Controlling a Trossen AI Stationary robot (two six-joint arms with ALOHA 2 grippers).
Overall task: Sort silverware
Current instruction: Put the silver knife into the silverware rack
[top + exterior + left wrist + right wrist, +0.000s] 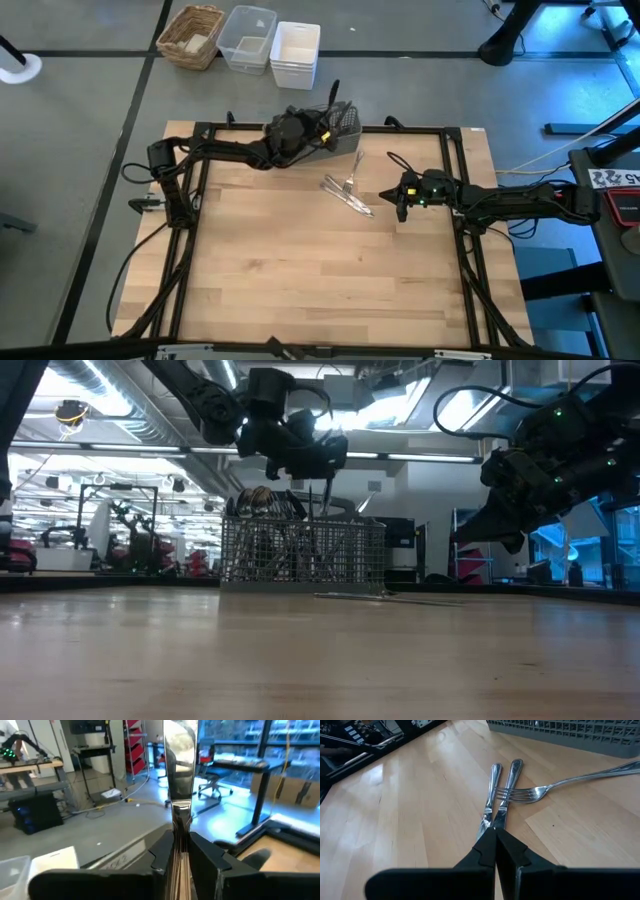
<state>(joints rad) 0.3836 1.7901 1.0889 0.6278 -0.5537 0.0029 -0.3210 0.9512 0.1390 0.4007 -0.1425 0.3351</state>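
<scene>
Shiny knife [179,770] (mirror-bright blade)

This is a robotics lab or open workshop. Beyond the wooden worktop [300,650] stand other robot arms [125,525], exposed ceiling ducts [130,410], an office chair [212,782], desks, red shelving [137,745] and loose floor cables.

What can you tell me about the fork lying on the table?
The fork is thin, shiny, silver-coloured metal, with pointed tines at one end and a long slim handle. It lies flat on the pale wooden table, just in front of the grey mesh caddy. Its tines rest across two knives that lie side by side. Nothing holds it: the right hand is shut and empty, pointing at the knives.
</scene>
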